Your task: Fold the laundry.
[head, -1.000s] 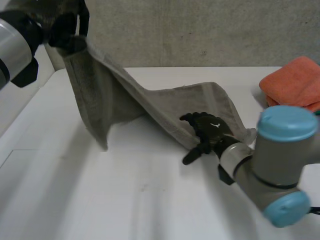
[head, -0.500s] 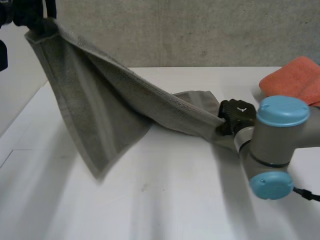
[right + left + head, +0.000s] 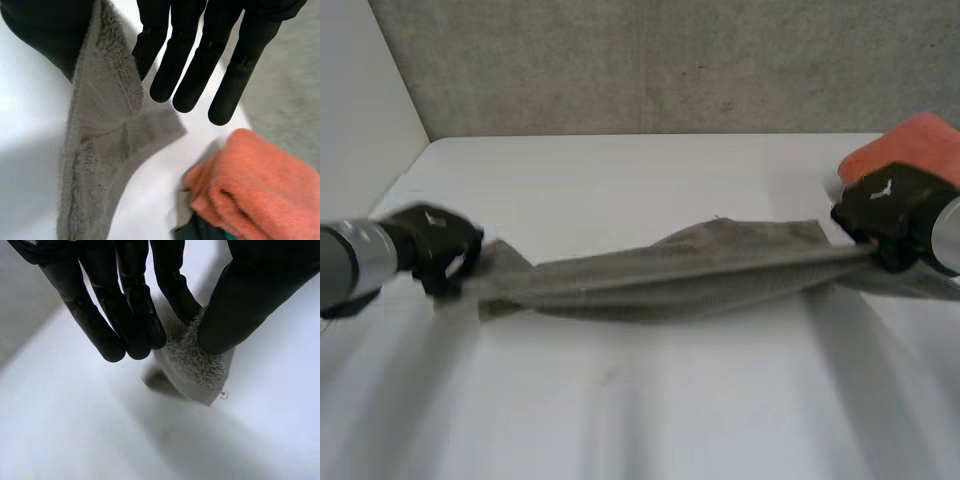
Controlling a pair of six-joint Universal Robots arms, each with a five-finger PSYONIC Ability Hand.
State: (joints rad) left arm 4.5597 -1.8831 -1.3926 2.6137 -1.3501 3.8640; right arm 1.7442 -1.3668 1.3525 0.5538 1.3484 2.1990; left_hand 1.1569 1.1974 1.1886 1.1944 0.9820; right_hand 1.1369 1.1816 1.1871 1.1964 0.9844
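Towel (image 3: 690, 270) strung across the middle of the table (image 3: 640, 400), left hand (image 3: 435, 250) on its left end, right hand (image 3: 885, 205) on its right end. Folded cloth (image 3: 910, 150) just behind the right hand, possibly touching.

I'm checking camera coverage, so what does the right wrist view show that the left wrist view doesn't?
Right wrist view: the right hand pinching one end of the grey towel against its thumb, with a folded orange towel near its fingertips. Left wrist view: the left hand pinching a corner of the towel between thumb and fingers. Both share the grey towel and the white table.
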